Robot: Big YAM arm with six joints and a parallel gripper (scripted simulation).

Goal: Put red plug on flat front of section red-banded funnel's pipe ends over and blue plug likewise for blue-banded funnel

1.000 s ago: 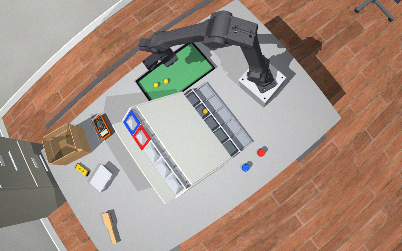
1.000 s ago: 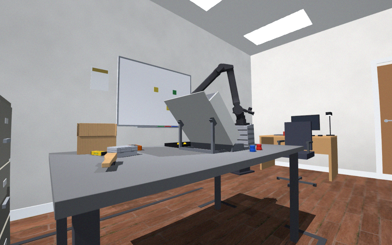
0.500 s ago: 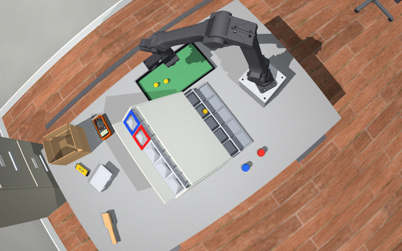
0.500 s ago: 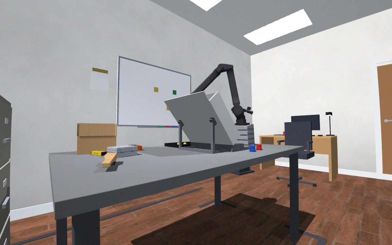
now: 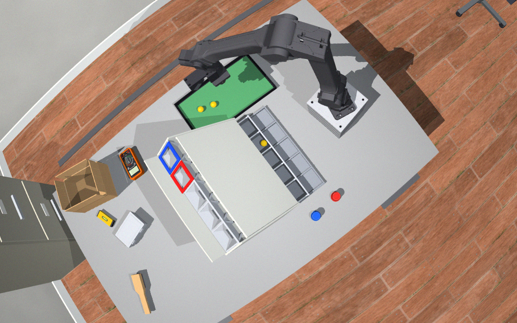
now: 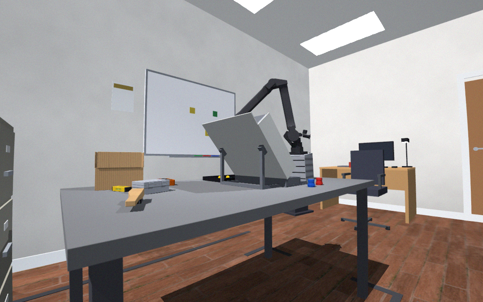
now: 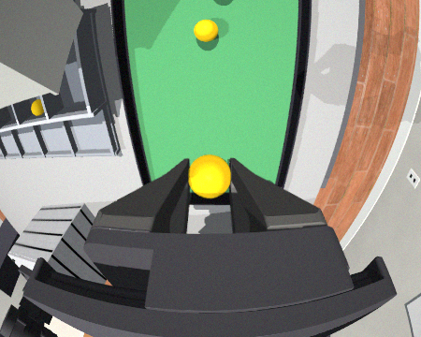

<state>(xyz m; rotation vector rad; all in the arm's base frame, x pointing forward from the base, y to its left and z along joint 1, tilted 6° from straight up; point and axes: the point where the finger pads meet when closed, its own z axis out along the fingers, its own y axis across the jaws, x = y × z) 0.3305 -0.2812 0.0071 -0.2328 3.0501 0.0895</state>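
Note:
My gripper (image 7: 210,167) (image 5: 205,80) is shut on a yellow marble (image 7: 210,177) and holds it high above the end of the green marble tray (image 5: 252,94) (image 7: 210,103). Two more marbles (image 5: 200,108) (image 5: 212,103) lie in the tray; the wrist view shows one of them (image 7: 206,30). Another marble (image 5: 263,142) (image 7: 36,108) sits in the second section of the grey row below the sloped cover (image 5: 232,168) (image 6: 243,146). The blue-banded funnel (image 5: 163,150) and the red-banded funnel (image 5: 188,185) are at the cover's top. The red plug (image 5: 335,196) (image 6: 319,180) and the blue plug (image 5: 316,215) (image 6: 311,182) stand on the table.
A multimeter (image 5: 132,162), an open cardboard box (image 5: 83,184), a white case (image 5: 129,229), a small yellow level (image 5: 105,216) and a wooden brush (image 5: 142,293) lie left of the cover. The arm's base (image 5: 336,108) stands at the table's far right.

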